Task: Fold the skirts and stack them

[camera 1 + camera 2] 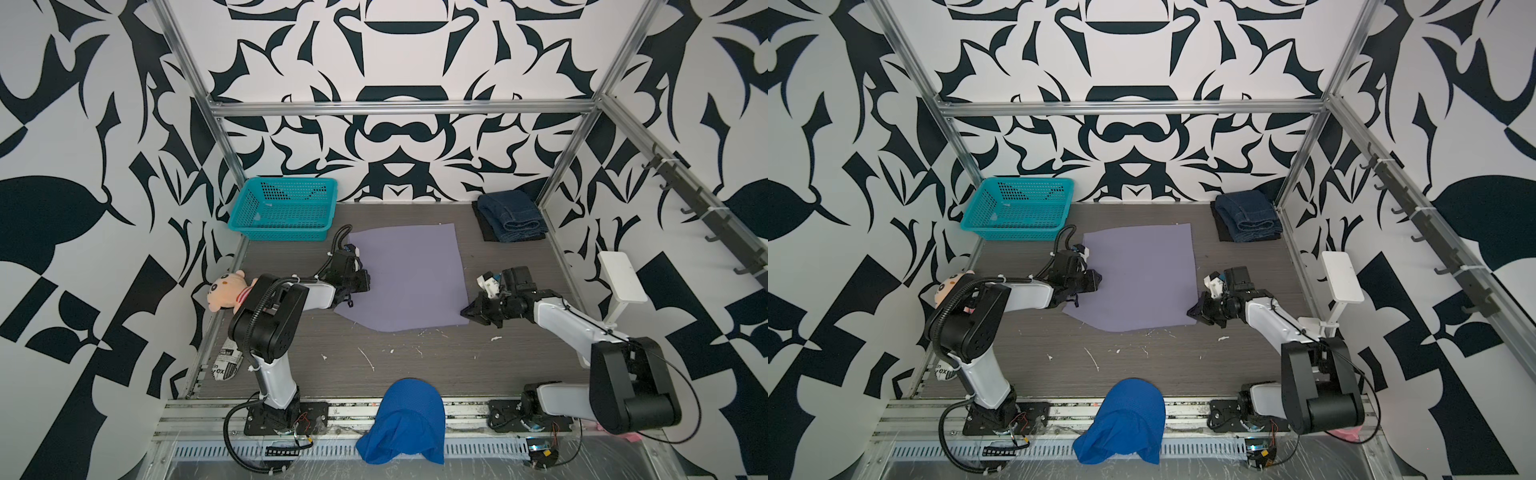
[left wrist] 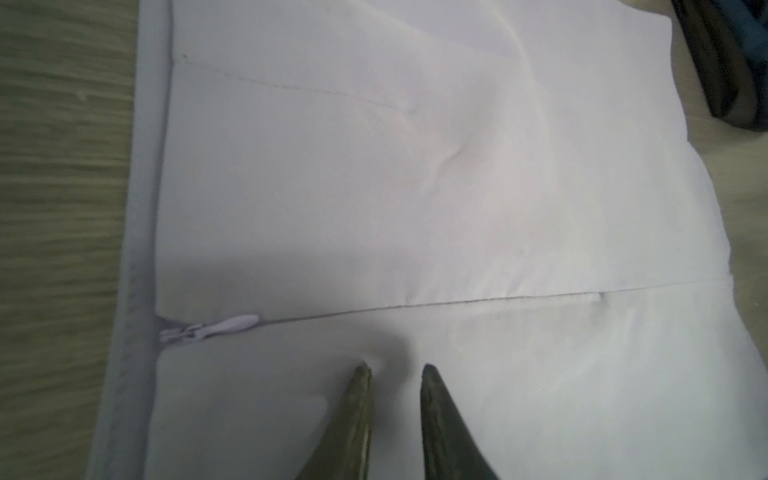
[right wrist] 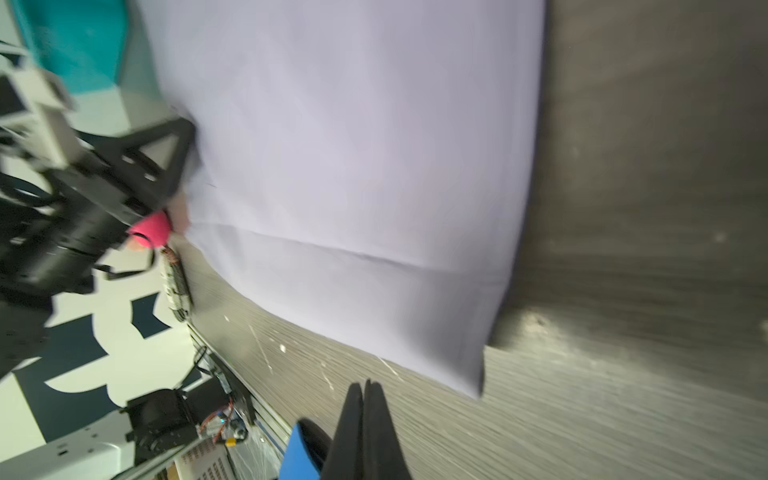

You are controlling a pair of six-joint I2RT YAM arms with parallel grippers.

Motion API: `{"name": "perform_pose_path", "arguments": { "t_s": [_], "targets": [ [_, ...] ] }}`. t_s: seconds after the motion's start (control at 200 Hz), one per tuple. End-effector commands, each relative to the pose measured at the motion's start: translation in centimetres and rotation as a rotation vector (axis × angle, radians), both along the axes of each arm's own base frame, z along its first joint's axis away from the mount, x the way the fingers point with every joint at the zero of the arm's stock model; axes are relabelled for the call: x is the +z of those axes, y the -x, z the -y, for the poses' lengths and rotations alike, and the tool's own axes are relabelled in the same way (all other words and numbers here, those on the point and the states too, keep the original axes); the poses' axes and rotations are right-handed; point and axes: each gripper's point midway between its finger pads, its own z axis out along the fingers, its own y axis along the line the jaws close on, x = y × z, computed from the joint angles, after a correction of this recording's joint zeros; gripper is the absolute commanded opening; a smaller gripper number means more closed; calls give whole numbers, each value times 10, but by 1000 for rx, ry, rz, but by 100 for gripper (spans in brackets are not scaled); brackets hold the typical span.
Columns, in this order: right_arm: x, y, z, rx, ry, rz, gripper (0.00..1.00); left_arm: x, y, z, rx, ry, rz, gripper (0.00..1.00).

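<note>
At left, the left tool [image 2: 395, 368] rests its narrowly parted tips on the lavender skirt [image 1: 411, 278], which lies spread flat and unfolded mid-table [image 1: 374, 357]; whether it pinches cloth is unclear. The right tool [image 3: 365, 384], closed tight on nothing, hovers just off the skirt's near corner. In the far right corner, the denim skirt [image 1: 511, 216] sits folded atop the black skirt [image 1: 488, 230]: two seemingly done, one left.
</note>
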Motion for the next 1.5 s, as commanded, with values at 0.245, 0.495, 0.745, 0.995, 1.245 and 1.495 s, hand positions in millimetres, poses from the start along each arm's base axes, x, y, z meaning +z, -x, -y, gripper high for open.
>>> {"name": "perform_pose_path", "arguments": {
  "t_s": [0.245, 0.495, 0.745, 0.995, 1.245, 1.495],
  "targets": [
    [-10, -3, 32, -85, 206, -1, 60, 19, -3, -6, -17, -53, 31, 26],
    [-27, -6, -5, 44, 28, -13, 62, 24, -1, -7, -12, -45, 38, 27],
    [-24, -6, -39, 174, -49, 48, 22, 25, 0, -9, -5, -45, 39, 27],
    [16, -13, -48, 117, -149, 55, 0, 28, -1, -10, 0, -50, 42, 27],
    [67, -49, -29, -71, -217, 48, 0, 34, -3, -13, 4, -72, 55, 27],
    [59, -70, -10, -121, -142, 13, 20, 35, -1, -13, 3, -71, 47, 28]
  ]
}}
